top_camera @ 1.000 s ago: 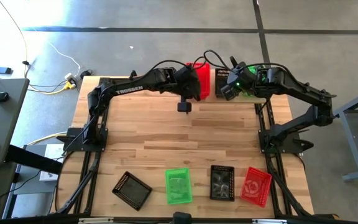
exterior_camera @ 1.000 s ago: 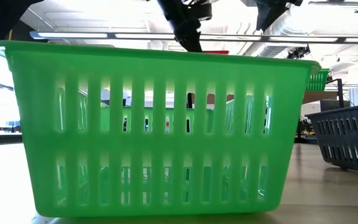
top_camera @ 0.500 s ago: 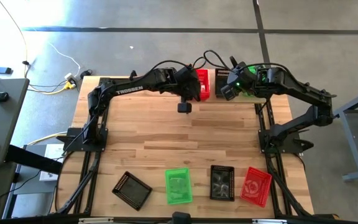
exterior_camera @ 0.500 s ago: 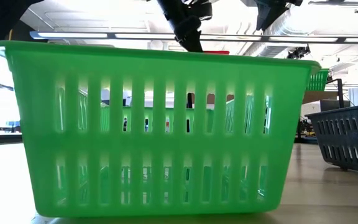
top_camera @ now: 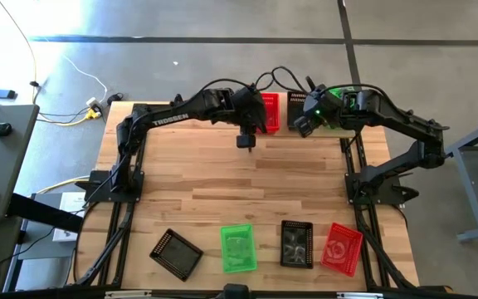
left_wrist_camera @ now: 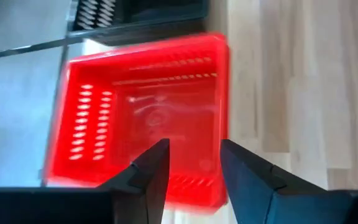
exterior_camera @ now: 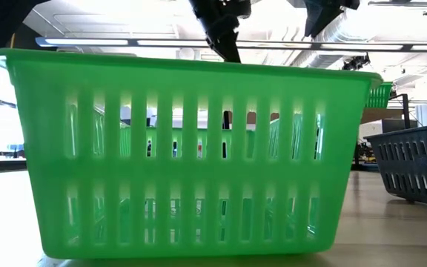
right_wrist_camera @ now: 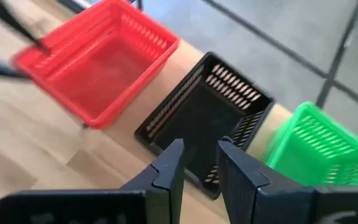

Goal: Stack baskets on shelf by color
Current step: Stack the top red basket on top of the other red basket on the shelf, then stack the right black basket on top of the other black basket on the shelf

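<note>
With its jaws parted and holding nothing, the left gripper point(left_wrist_camera: 191, 163) hangs over the red basket point(left_wrist_camera: 148, 118) at the shelf's left end, apparently getting ready to grasp it.

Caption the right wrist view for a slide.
Right gripper hovers open above red basket, black basket and green basket.

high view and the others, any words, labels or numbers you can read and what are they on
"TROSSEN", white letters on the upper link of the left arm, read in the high view.
Embossed round marks on the floors of the red basket and the green basket near the table's front edge: too small to read.
Low view and both wrist views: no text that can be read.
</note>
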